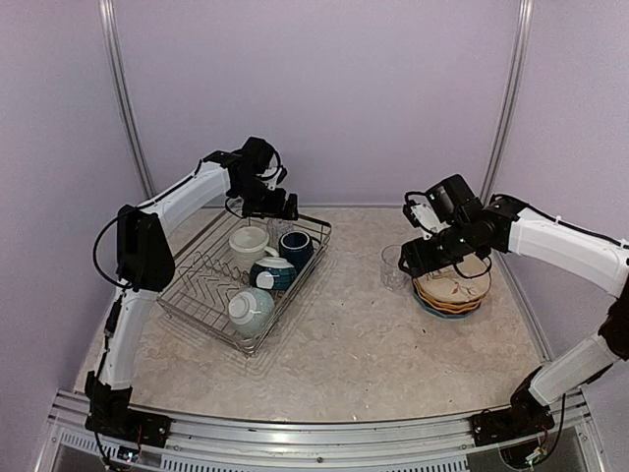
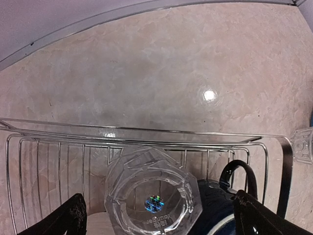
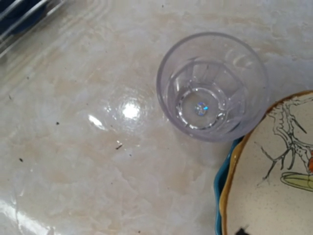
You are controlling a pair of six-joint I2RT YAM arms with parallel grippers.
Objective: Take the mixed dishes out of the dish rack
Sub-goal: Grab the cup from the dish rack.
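The left arm [image 1: 172, 202] arches up and forward from its base, elbow high, wrist bent down, the left gripper [image 1: 282, 208] pointing downward with jaws spread wide; the right arm [image 1: 565, 241] extends inward from the right side, the right gripper [image 1: 411, 262] held low, its jaw spacing unclear

Dish rack [image 1: 201, 280]: bright polished metal wire. Table [image 1: 354, 344]: smooth marbled top, glossy, mirroring the lamps. Tumbler [image 3: 212, 85]: clear, faceted, shiny; glass or plastic cannot be told. Cream plate [image 3: 274, 171], at its 4 o'clock: glossy glaze. Navy mug [image 1: 296, 246]: glossy glaze.
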